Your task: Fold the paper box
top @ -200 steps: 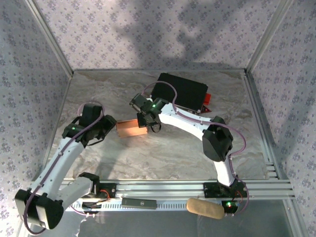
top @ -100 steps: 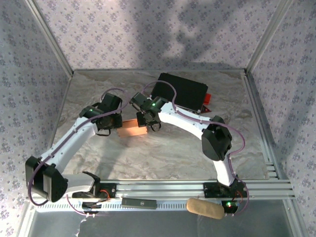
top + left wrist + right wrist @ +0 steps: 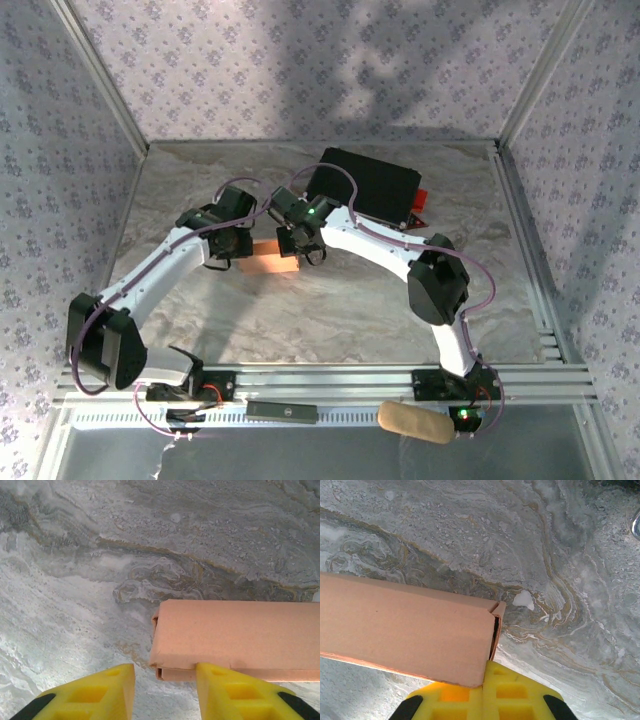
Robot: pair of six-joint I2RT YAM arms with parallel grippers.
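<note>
One salmon-pink paper box (image 3: 272, 262) lies flat on the table, just left of and nearer than the single black case (image 3: 365, 185); its long axis runs left-right, one end toward that case; two grippers flank it; the left gripper (image 3: 165, 672) has its fingers parted at the end away from the case, unclamped; the right gripper (image 3: 484, 675) is clenched, touching the case-side end.

Box (image 3: 235, 632) observed lying flat on marbled table (image 3: 75, 580), its left end seam slightly gapped. Left gripper (image 3: 165, 687) positioned at the near left corner, jaws parted.
</note>
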